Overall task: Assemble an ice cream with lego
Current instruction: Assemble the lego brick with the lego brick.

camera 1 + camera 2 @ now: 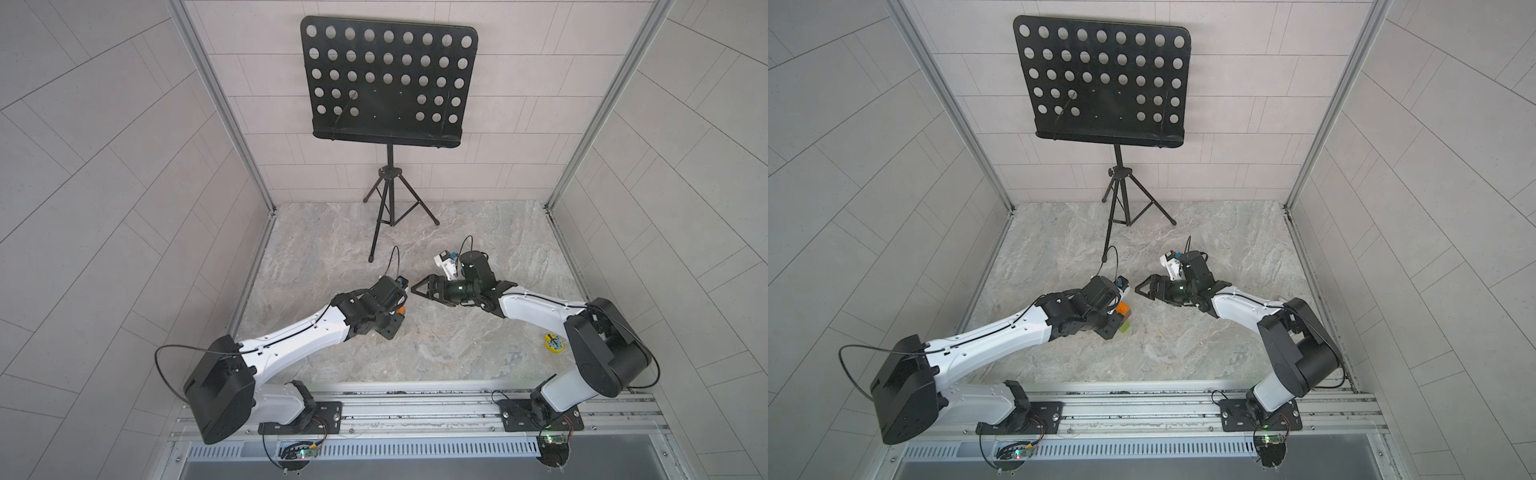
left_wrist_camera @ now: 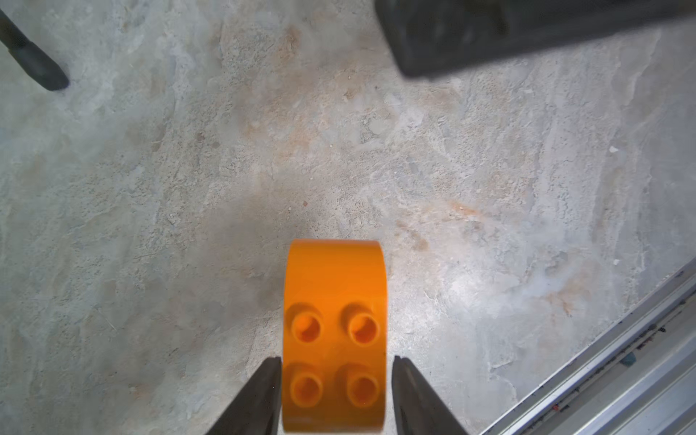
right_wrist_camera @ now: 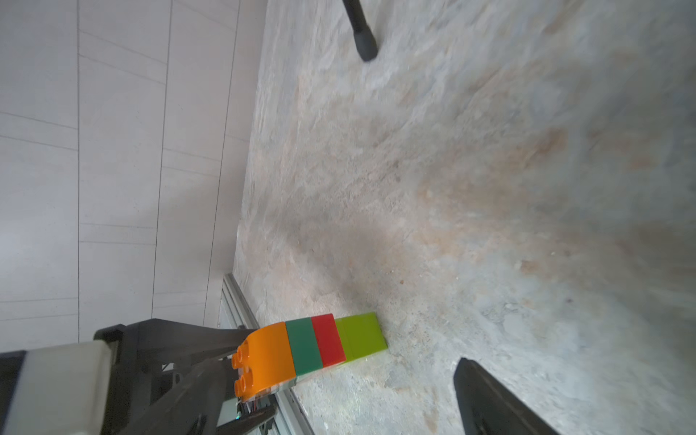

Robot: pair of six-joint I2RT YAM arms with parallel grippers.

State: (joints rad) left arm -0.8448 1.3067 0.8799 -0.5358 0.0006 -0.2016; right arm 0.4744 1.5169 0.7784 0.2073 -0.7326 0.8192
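- My left gripper (image 2: 337, 359) points straight down over the ice cream (image 3: 312, 346). Its jaws flank the orange cap (image 2: 335, 286), one right against it and the other with a sliver of table (image 2: 452, 169) showing beside it. I read them as slightly apart, not clamped.
- The ice cream stands between those jaws, lime stem on the table, then red, then dark green, with the cap uppermost.
- My right gripper (image 1: 413, 289) hangs near it with jaws wide apart, empty and clear of the bricks.
- Far right, a small yellow piece (image 1: 555, 344) lies beside the right arm.
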